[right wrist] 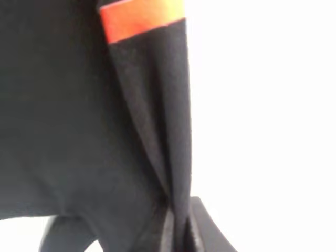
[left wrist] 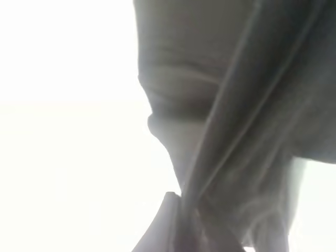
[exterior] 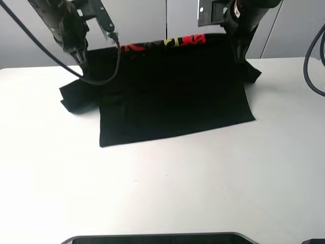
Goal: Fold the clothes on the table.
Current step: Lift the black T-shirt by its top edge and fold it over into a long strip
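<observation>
The black T-shirt (exterior: 172,91) is lifted along its far edge, where red and yellow print (exterior: 167,43) shows at the top. Its near part lies on the white table (exterior: 162,193), and both sleeves hang at the sides. My left gripper (exterior: 81,58) is shut on the shirt's far left corner; the left wrist view shows the fabric (left wrist: 231,136) bunched and pinched. My right gripper (exterior: 238,48) is shut on the far right corner; the right wrist view shows black cloth (right wrist: 79,131) with a red stripe (right wrist: 142,18) pinched between the fingers (right wrist: 207,226).
Grey wall panels (exterior: 152,20) stand behind the table. A black cable (exterior: 101,76) hangs from the left arm across the shirt. A dark object (exterior: 152,239) sits at the table's front edge.
</observation>
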Robot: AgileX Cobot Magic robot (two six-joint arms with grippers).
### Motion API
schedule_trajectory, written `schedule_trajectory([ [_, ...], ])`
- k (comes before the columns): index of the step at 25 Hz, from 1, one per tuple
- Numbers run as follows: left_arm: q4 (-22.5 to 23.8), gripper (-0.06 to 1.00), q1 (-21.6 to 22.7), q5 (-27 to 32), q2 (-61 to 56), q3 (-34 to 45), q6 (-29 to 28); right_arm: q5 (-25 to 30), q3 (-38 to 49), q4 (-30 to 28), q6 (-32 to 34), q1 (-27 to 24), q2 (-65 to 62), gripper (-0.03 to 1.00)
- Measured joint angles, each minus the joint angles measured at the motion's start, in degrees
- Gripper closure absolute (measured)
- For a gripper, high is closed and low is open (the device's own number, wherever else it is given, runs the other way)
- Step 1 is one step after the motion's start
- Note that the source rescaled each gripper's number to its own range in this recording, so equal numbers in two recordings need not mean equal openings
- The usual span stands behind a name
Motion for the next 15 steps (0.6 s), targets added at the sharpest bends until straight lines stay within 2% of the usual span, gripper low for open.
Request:
schedule_trajectory([
  [2, 2.18, 0.94, 0.0, -3.77, 0.0, -0.94, -3.46, -1.29, -1.83, -8.79, 9.11, 0.0, 0.0, 0.97],
  [5, 7.27, 0.94, -0.69, -9.69, -0.35, -1.74, -5.04, -1.65, -5.09, -19.76, 20.56, 0.0, 0.0, 0.97],
  [8, 14.38, 0.94, -1.92, -16.07, -1.54, -1.74, -5.95, -1.54, -7.67, -26.42, 29.15, 0.0, 0.0, 0.97],
  [11, 18.86, 0.94, -2.46, -19.26, -2.55, -3.02, -10.04, -1.06, -8.4, -28.13, 34.28, 0.0, -0.36, 0.97],
  [13, 20.96, 0.94, -2.46, -18.55, -2.83, -4.99, -13.64, -0.38, -8.4, -27.75, 35.98, 0.0, -0.43, 0.97],
  [15, 22.05, 0.94, -2.46, -16.32, -3.14, -6.41, -14.88, 0.52, -8.4, -26.04, 36.35, 0.0, -0.43, 0.97],
])
